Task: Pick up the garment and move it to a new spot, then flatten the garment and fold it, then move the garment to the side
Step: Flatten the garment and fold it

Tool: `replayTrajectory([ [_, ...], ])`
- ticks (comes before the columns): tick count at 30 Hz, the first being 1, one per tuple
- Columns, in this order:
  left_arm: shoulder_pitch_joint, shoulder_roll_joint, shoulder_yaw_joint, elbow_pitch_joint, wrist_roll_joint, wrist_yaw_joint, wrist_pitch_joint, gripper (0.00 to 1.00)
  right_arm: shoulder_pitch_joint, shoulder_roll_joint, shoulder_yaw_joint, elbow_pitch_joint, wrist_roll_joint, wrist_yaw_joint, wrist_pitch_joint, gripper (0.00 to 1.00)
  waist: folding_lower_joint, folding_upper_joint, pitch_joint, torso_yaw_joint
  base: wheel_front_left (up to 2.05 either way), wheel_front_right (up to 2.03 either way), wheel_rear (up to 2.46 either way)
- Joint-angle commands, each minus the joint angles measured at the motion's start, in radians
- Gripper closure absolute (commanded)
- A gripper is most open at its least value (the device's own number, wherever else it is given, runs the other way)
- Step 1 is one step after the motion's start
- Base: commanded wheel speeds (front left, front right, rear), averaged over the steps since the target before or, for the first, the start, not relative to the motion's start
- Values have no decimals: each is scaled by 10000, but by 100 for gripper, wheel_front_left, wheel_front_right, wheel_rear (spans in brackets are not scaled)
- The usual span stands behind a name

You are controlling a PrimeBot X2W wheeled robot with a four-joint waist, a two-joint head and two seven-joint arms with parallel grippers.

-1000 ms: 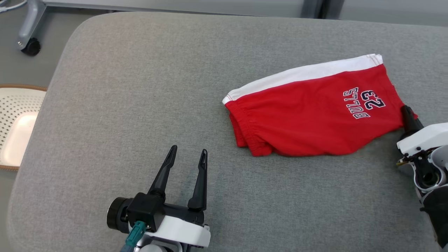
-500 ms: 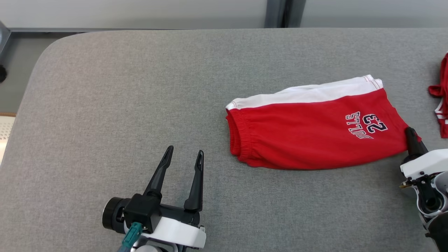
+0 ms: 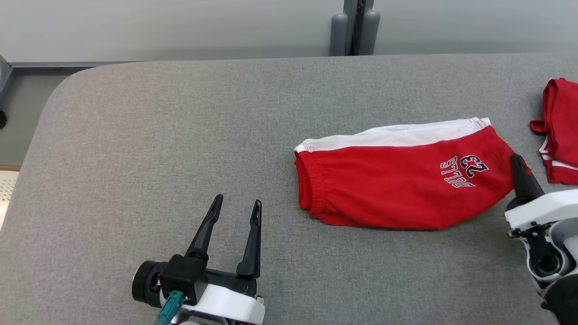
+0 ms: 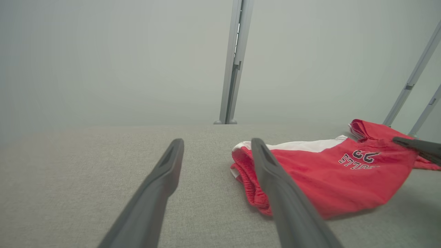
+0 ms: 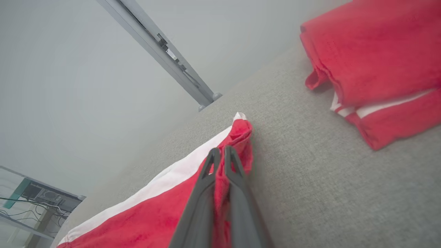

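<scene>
Red Bulls 23 shorts [image 3: 397, 180] lie on the grey fabric worktop [image 3: 158, 135], pinched at one end by the right gripper [image 3: 516, 162].
Its jaws are closed on the cloth at the shorts' right end, the elastic waistband [image 3: 309, 189] pointing left. The left gripper [image 3: 237, 203] sits at the near left, jaws apart and empty, well clear of the shorts. Another folded red garment [image 3: 562, 126] lies near the right end.

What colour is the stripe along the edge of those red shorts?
White. The stripe runs along the far edge of the red shorts, clearest in the head view.
</scene>
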Motion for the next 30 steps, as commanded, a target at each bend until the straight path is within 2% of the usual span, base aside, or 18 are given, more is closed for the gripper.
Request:
replayTrajectory([
  [1,67,33,37,13,-75,13,-42,0,70,-11,139,-273,-84,0,-100,100,0,-1,-103,54,0,0,0],
  [17,384,31,72,33,-118,-3,-42,0,-319,645,1539,-2267,-1141,0,-226,100,0,-1,-561,626,0,0,0],
  [30,366,31,15,-16,-281,47,-42,0,-337,1374,2882,-2567,-1513,0,320,100,0,-1,-516,1327,0,0,0],
])
